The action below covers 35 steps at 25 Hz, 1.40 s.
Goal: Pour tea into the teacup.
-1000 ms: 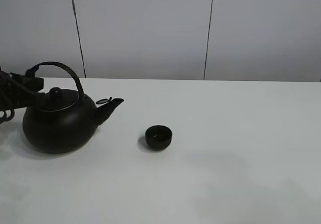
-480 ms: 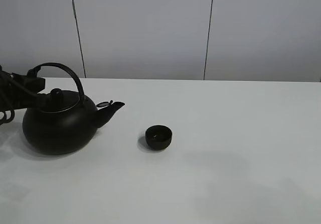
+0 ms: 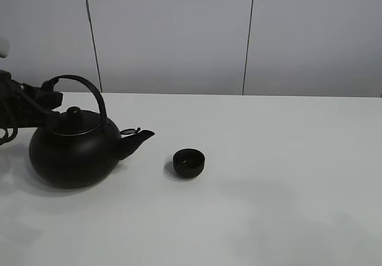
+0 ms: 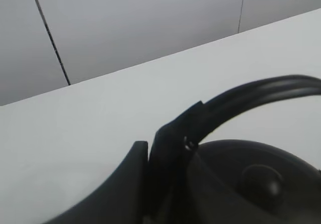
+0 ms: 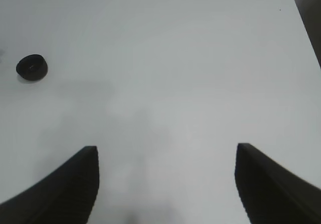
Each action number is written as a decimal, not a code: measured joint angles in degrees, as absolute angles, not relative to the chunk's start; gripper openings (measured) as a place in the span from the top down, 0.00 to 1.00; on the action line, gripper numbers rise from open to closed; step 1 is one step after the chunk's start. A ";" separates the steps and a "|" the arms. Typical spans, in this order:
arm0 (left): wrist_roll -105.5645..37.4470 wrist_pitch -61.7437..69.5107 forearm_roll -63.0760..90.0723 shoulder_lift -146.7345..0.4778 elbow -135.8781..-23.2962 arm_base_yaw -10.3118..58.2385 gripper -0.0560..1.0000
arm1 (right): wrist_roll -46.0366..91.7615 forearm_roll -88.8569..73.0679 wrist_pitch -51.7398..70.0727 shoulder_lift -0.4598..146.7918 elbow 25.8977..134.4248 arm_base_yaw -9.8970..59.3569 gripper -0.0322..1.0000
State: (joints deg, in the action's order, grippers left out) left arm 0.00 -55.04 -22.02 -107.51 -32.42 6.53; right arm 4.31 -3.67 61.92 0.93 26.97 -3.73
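Note:
A big black kettle (image 3: 74,155) with an arched handle (image 3: 89,87) is at the left of the white table (image 3: 286,158), its spout (image 3: 142,137) pointing right and tipped slightly down. My left gripper (image 3: 46,98) is shut on the handle's rear end; the left wrist view shows the gripper (image 4: 173,141) clamped on the handle (image 4: 256,93) above the lid knob (image 4: 261,181). The small black teacup (image 3: 189,163) stands upright a short way right of the spout, and also shows in the right wrist view (image 5: 31,67). My right gripper (image 5: 168,184) is open and empty, far from the cup and outside the high view.
A grey panelled wall (image 3: 179,33) runs behind the table's far edge. The table's right edge (image 5: 301,23) shows in the right wrist view. No other objects are on the table.
The kettle has shifted slightly right toward the teacup and tipped forward, so its spout is lower and closer to the cup. The teacup has not moved.

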 joint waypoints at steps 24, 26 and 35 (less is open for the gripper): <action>0.78 -42.61 -23.45 -107.67 -43.11 11.91 0.83 | 4.31 -3.67 61.91 0.93 26.97 -3.73 0.47; 0.63 -42.25 -23.58 -107.67 -43.11 12.84 0.83 | 4.31 -3.67 61.91 0.93 26.97 -3.73 0.47; 0.00 -41.45 -24.05 -107.73 -43.11 13.56 0.83 | 4.31 -3.67 61.91 0.93 26.97 -3.73 0.47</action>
